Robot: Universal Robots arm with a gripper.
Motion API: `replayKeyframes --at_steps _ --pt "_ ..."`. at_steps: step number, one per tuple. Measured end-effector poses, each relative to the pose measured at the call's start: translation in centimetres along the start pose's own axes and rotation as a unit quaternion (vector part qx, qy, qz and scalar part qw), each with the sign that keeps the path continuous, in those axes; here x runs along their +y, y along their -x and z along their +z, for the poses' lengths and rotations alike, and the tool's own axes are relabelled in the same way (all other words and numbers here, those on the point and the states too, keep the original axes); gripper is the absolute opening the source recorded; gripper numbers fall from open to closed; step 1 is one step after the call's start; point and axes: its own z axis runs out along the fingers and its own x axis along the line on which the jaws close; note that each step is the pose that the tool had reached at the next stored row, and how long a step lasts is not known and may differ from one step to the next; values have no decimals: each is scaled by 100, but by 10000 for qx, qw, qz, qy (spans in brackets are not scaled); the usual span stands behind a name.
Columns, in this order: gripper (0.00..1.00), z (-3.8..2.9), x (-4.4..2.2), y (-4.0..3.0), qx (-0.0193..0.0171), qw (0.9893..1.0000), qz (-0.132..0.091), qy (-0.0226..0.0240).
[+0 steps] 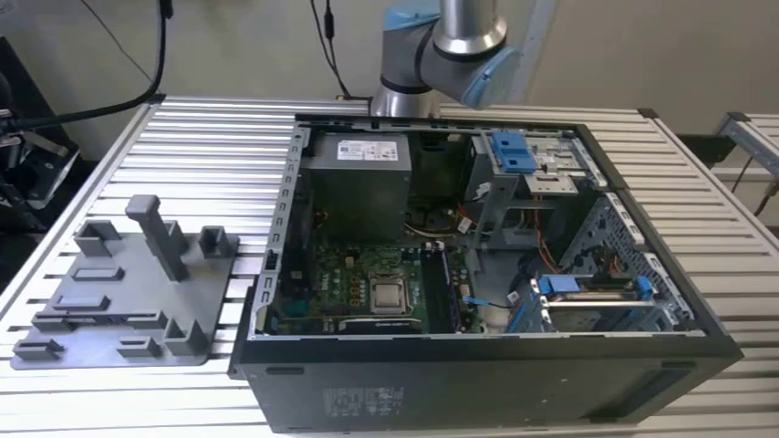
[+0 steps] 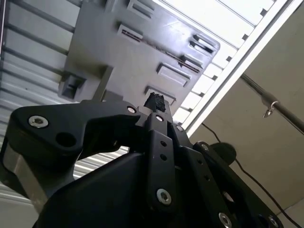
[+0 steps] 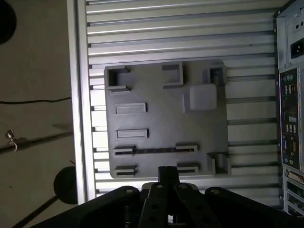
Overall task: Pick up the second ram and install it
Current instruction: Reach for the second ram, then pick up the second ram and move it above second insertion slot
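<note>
The grey tray (image 3: pixel 156 114) lies on the slatted table, seen from above in the first wrist view. A thin dark strip, the second ram (image 3: pixel 156 150) on edge, sits in the tray's long slot between two slotted holders. My gripper (image 3: pixel 166 172) hangs high above the tray's edge nearest that slot, apart from it. Its black fingertips meet with nothing between them, so it is shut. The second wrist view shows the same shut gripper (image 2: pixel 154 101) against the tray (image 2: pixel 118 61). In the exterior view the tray (image 1: pixel 122 310) is at the left, with the ram (image 1: pixel 104 317) as a dark line.
An open computer case (image 1: pixel 487 374) fills the middle and right of the exterior view, with the motherboard (image 1: pixel 365 283), its memory slots (image 1: pixel 446 287) and blue drive clips (image 1: pixel 512 151). The case's back panel (image 3: pixel 289 118) borders the tray's side. A tall grey post (image 1: pixel 159 233) rises from the tray.
</note>
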Motion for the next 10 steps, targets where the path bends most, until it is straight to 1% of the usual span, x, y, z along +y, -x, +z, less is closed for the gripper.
replayKeyframes --at_steps 2,10 --pt "11 -1 -19 2 0 10000 -1 0" --pt "11 -1 -27 2 0 10000 0 0"
